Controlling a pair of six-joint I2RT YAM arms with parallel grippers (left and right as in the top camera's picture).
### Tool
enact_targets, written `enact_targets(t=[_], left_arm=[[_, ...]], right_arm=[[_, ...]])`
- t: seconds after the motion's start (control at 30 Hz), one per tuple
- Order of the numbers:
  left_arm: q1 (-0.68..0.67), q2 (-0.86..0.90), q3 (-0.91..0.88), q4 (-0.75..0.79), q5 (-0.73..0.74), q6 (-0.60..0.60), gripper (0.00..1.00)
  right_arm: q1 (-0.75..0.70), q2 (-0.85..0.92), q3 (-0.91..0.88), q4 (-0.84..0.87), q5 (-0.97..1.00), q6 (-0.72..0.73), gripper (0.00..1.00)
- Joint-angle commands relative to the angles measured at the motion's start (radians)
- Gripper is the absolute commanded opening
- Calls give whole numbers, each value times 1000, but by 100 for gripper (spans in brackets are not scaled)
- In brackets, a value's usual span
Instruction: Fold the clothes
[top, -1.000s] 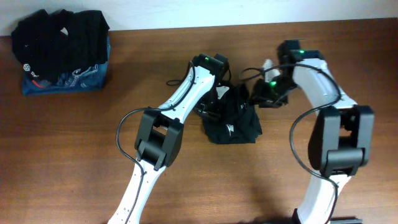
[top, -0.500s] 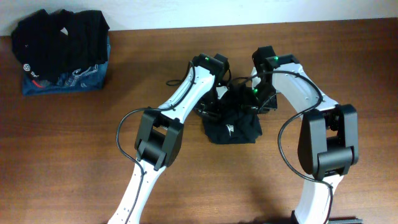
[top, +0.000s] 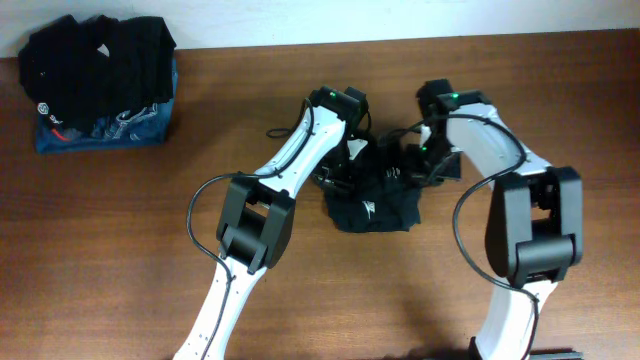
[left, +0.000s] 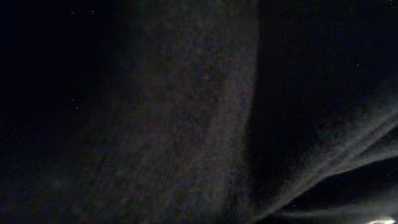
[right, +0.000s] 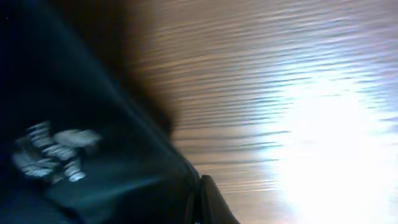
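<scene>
Lying in a dark heap between the two pincers, the clothes (top: 375, 200) are resting on the table (top: 120, 250). The right pincer (top: 418, 165) is sitting at the heap's upper right edge. Its jaws are standing together, and in the right wrist view the cloth's edge is running down into its finger (right: 210, 200), so it is pinching the cloth there. A small white mark (right: 56, 148) is showing on the cloth just beside that pincer. The left pincer (top: 347, 168) is sitting buried in the heap's upper left part. Dark cloth is filling its whole wrist view, so I cannot tell how its jaws are standing. A pile of other garments (top: 100, 80) is lying well apart, far to the left of the left pincer.
</scene>
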Motion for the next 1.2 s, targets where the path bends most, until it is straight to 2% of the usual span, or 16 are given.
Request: enact_targets(t=[0.0, 0.2, 0.27, 0.4, 0.43, 0.47, 0.5, 0.53, 0.7, 0.8, 0.87, 0.93, 1.03, 1.17], left_arm=[[4, 37, -5, -8, -51, 19, 28], [13, 37, -5, -19, -55, 19, 29], [17, 37, -5, -21, -58, 19, 29], [20, 37, -5, -35, -63, 19, 29], [21, 37, -5, -37, -63, 19, 28], [22, 37, -4, -39, -63, 19, 28], [21, 37, 3, -41, -63, 19, 28], [21, 35, 14, -47, -62, 19, 28], [18, 5, 148, -134, -103, 20, 28], [18, -17, 205, -205, -126, 19, 33], [18, -34, 209, -208, -108, 19, 34], [13, -44, 209, -208, -29, 19, 35], [4, -44, 209, -208, -1, 19, 34], [-24, -47, 209, -208, 0, 45, 34]], right_arm=[[-81, 7, -6, -8, 53, 13, 4], [-140, 7, -6, -8, 53, 12, 4], [-140, 7, -6, -11, 53, 4, 7], [-140, 7, -6, -12, 53, 1, 38], [-140, 7, -5, -16, 53, 1, 50], [-140, 7, -3, -23, 53, -3, 72], [-140, 7, 4, -37, 53, -18, 84], [-140, 6, 14, -51, 53, -24, 86], [-139, -10, 125, -167, 47, -25, 86], [-138, -24, 164, -210, -13, -31, 87], [-137, -27, 171, -222, -114, -77, 86], [-129, -27, 164, -231, -259, -140, 86], [-105, -27, 163, -224, -301, -158, 85], [-65, -27, 163, -142, -301, -156, 62]])
